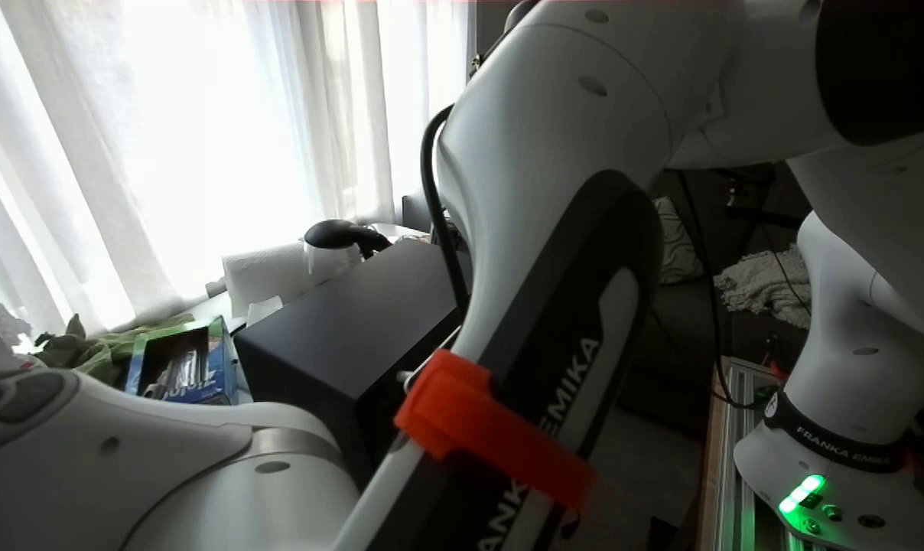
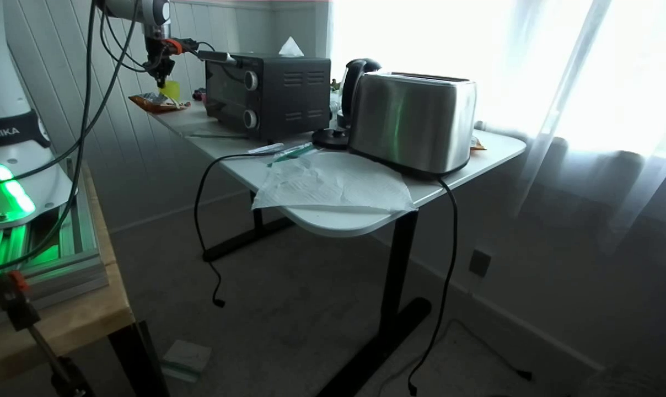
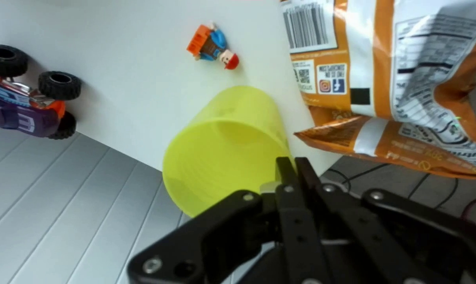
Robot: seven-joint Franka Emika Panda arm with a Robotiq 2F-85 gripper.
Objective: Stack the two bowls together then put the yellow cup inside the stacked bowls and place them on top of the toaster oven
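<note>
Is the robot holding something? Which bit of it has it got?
It looks like the yellow cup: the gripper is pinching its thin wall at one side of the open rim.

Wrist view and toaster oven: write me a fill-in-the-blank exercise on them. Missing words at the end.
1. In the wrist view, the toy truck appears left of the yellow cup, the orange packaging to the cup's ____.
2. The toy figure wears a ____ cap.
3. In an exterior view, the toaster oven shows ____ round knobs.
4. The gripper holds the ____.
Missing words: right; red; two; yellow cup.
</note>
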